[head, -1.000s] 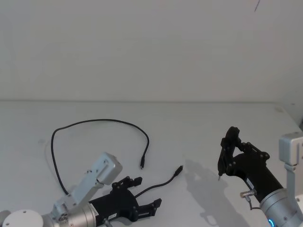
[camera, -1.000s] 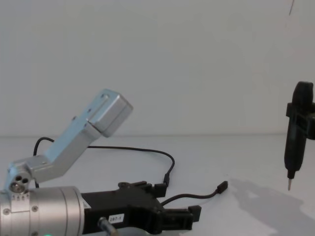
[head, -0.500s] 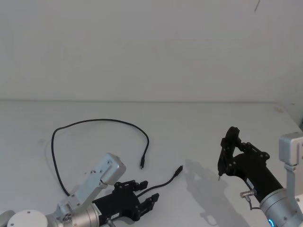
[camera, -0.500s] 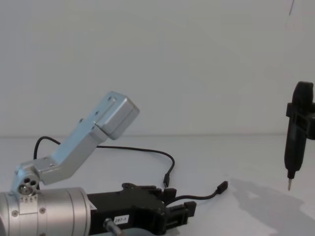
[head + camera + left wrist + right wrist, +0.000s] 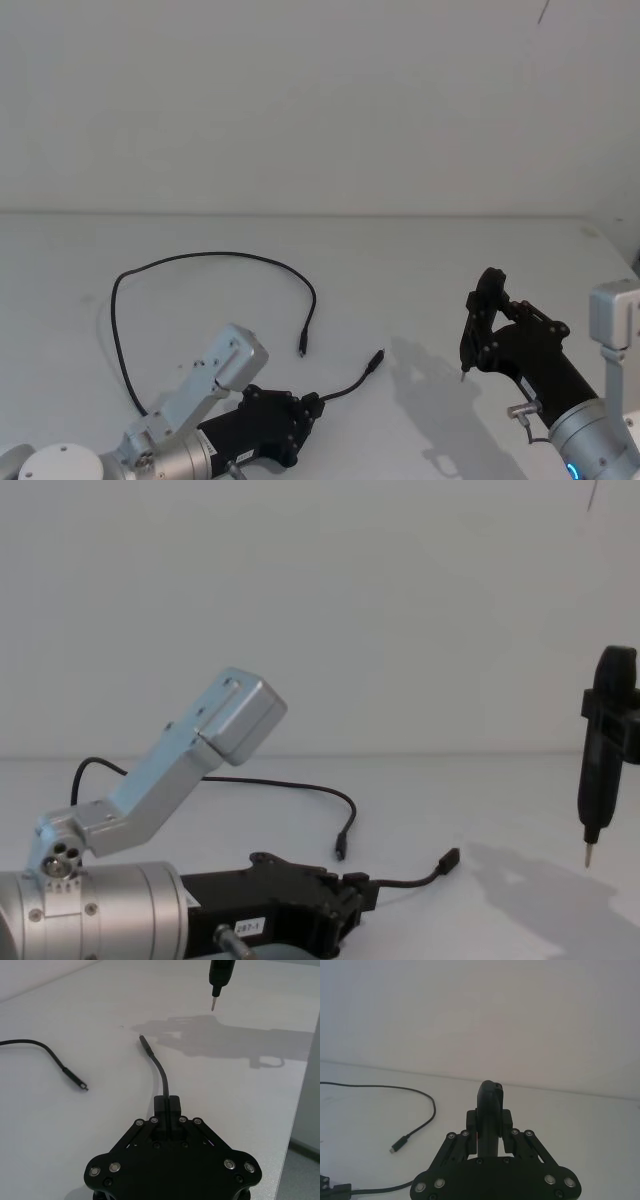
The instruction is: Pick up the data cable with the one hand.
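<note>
Left black forked two-finger hand [image 5: 303,407], low at the near left of the white desk [image 5: 450,250], is pressed together, pinching the long thin black data cable [image 5: 210,255] a little behind its near plug [image 5: 377,357]. Right black hand [image 5: 463,368] hangs at the right, fingers round a slim black pointed tool. The cable's loop lies to the far left.

left gripper [image 5: 355,885]: black forked linkage, silver screws [image 5: 115,1166] showing, wearing white "297-1" label [image 5: 248,926], joining silver cylinder [image 5: 90,920] with angled aluminium bracket [image 5: 190,765]. right gripper [image 5: 586,858]: black forked linkage, holding a slim black tool tapering to pale tip; short grey wire [image 5: 520,410] trailing, blue ring [image 5: 572,472] glowing.
</note>
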You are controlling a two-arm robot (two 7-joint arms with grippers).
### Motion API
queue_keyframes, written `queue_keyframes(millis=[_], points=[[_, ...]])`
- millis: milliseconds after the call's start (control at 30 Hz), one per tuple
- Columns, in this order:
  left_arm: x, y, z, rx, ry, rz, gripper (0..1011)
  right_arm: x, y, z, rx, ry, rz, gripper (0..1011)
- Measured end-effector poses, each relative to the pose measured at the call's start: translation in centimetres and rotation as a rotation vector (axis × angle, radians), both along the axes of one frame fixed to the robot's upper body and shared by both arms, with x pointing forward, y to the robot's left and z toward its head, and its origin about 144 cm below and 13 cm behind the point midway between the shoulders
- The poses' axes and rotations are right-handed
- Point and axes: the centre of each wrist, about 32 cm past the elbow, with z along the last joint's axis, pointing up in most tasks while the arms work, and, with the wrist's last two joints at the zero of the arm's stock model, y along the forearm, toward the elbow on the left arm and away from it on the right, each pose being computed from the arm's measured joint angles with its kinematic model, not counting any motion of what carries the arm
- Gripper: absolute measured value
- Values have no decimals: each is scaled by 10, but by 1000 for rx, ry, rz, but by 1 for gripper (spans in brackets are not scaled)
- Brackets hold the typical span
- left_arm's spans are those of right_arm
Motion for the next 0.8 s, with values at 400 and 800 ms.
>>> queue_keyframes(millis=[400,800], points=[[0,0,0,1,-1,1,40,0,0,0,0,0,0,279],[-2,7,2,-7,-5,21,40,0,0,0,0,0,0,279]])
